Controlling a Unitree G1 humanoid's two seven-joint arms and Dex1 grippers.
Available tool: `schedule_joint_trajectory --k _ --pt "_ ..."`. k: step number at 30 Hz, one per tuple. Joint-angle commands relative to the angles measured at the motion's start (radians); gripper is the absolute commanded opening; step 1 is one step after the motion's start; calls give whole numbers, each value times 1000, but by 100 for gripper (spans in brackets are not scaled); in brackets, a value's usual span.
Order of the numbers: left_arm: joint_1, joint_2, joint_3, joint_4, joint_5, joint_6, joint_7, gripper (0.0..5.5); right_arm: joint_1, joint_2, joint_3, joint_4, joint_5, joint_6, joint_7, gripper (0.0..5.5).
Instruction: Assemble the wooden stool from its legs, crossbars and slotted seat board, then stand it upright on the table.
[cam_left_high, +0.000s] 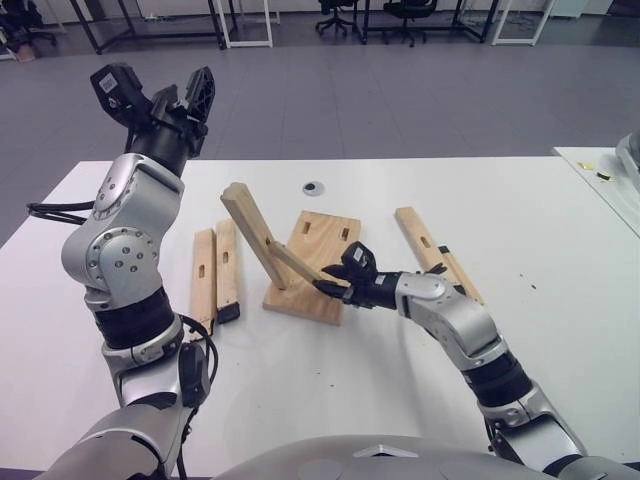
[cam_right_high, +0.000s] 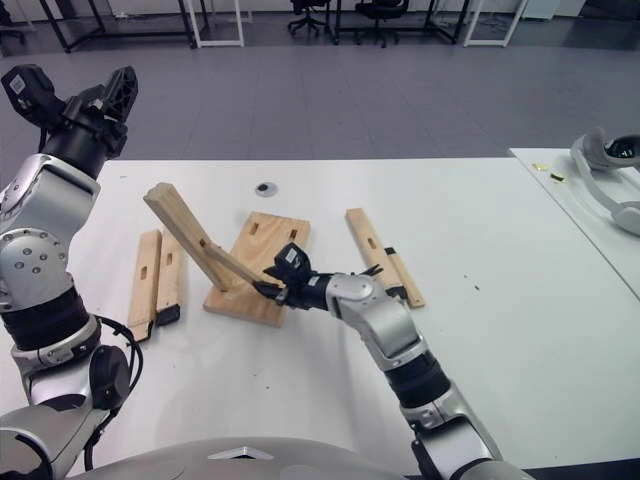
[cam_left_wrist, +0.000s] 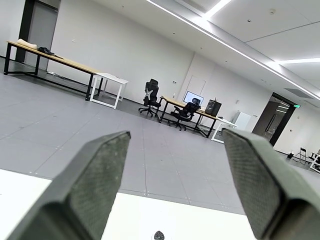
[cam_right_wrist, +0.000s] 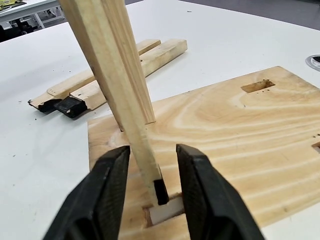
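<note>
1. White table (cam_left_high: 560, 230) carries all the wooden parts and spreads in front of both arms.
2. Pale wood seat board (cam_left_high: 325, 250) lies flat near the table's middle, turned at an angle, with 2 slots showing toward its far edge.
3. Left arm is raised high above the table's far left side. The left gripper (cam_left_high: 160, 90) points up and away, its 2 fingers (cam_left_wrist: 95, 185) spread wide with nothing between them.
4. On the board stands 1 tilted leg (cam_left_high: 255, 232), foot on the board's left part and top leaning up to the left.
5. Just left of the board, 2 more legs (cam_left_high: 204, 275) lie flat side by side, black caps on their near ends.
6. Right of the board, another pair of wooden pieces (cam_right_high: 370, 240) lies flat side by side, apart from the board.
7. From the tilted leg's side, 1 thin crossbar (cam_left_high: 300, 263) slopes down to the right. Its black-tipped lower end sits at a slot by the board's near edge.
8. Right gripper (cam_right_wrist: 152, 160) is low over the board's near edge. Its fingers stand parted on either side of the crossbar's lower end, with a narrow gap on each side.
9. Behind the board, 1 small round dark fitting (cam_left_high: 314, 187) sits in the tabletop.
</note>
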Motion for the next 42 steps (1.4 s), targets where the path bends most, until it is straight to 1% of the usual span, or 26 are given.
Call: schedule_joint_trajectory --k 1,4,8,12,22,27,29,31,33,35,38,42 --pt "9 -10 8 -21 9 -5 19 339 -10 -6 11 -2 -6 -1 22 110" --pt "16 -16 12 -28 10 -7 24 339 -24 -18 11 11 -7 -2 42 55" --pt "36 -32 18 -45 12 -14 38 339 -66 -49 -4 40 -15 -10 80 49" --pt "71 -62 16 -73 17 -28 59 339 -110 -84 4 43 -19 -8 129 46" --pt "168 -113 -1 -122 52 -56 88 339 -161 -203 -3 -76 -13 85 191 43" --pt "208 -130 -12 -139 63 -54 93 339 -198 -253 -76 -143 27 130 206 43" --pt "229 -146 -36 -148 70 -47 95 339 -197 -262 -121 -145 37 142 188 43" --pt "271 -129 -100 -176 103 -19 70 339 -209 -264 -180 -79 17 122 141 43" --pt "318 -78 -173 -219 133 24 25 339 -237 -256 -241 16 -15 83 74 43" --pt "369 -52 -214 -256 137 64 -3 339 -243 -236 -288 46 -17 67 29 43" --pt "399 -70 -262 -282 124 94 -18 339 -220 -209 -317 33 -7 69 -11 43" --pt "366 -91 -285 -270 127 95 -19 339 -213 -191 -340 52 -9 61 -49 43"
